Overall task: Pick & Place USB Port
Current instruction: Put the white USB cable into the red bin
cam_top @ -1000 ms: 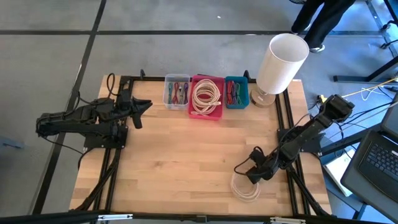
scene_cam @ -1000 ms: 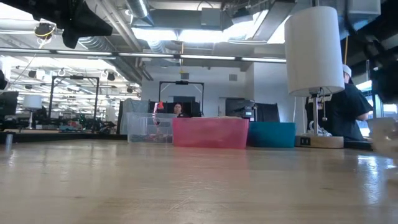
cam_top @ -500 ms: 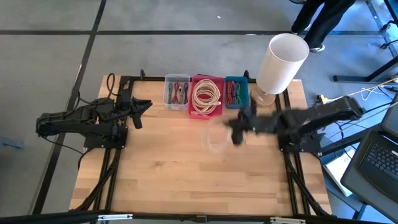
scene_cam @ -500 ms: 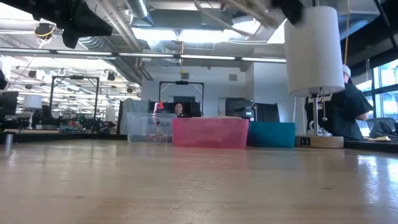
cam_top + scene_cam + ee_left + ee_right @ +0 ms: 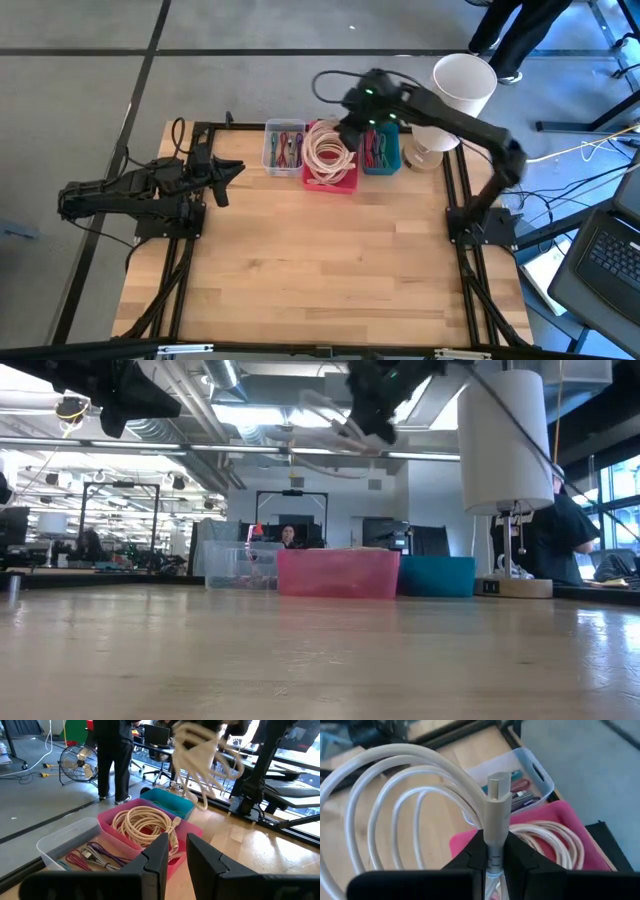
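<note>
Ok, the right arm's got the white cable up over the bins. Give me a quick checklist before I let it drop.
1. Grip: right gripper is shut on the white USB cable, plug pinched between its fingers. Ok.
2. Position: in the high view the gripper is over the pink bin, near its edge with the teal bin. Ok, but check centring.
3. Coil: loops hang loose below the gripper; whether all would land inside, cannot tell.
4. Bin space: the pink bin already holds a white cable coil. Room left, cannot tell.
5. Left gripper: parked at the table's left, away from the bins. Ok.
6. Lamp: close beside the right arm. Clearance cannot tell.
</note>
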Motion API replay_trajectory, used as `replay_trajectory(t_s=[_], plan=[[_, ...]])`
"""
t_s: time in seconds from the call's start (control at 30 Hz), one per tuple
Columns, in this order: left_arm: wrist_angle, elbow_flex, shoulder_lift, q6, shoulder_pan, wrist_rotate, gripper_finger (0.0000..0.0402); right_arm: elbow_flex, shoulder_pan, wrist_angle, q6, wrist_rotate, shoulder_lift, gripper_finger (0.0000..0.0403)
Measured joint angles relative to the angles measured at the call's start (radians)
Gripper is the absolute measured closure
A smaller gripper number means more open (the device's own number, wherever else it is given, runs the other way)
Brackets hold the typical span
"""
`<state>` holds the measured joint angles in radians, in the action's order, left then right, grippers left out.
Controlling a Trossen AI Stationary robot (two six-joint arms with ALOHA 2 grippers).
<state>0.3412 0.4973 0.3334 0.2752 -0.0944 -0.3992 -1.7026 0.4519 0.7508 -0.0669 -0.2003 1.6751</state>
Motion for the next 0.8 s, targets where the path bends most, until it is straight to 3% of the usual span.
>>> replay_trajectory(t_s=[0.33,0.8], plan=[[0.0,0.0,0.0,0.0,0.0,0.0,0.0341,-0.304,0.085,0.191,0.104,-0.029,0.354,0.0367],[0.0,0.0,0.0,0.0,0.0,0.0,0.0341,-0.326,0.203,0.241,0.127,-0.075,0.516,0.0367]])
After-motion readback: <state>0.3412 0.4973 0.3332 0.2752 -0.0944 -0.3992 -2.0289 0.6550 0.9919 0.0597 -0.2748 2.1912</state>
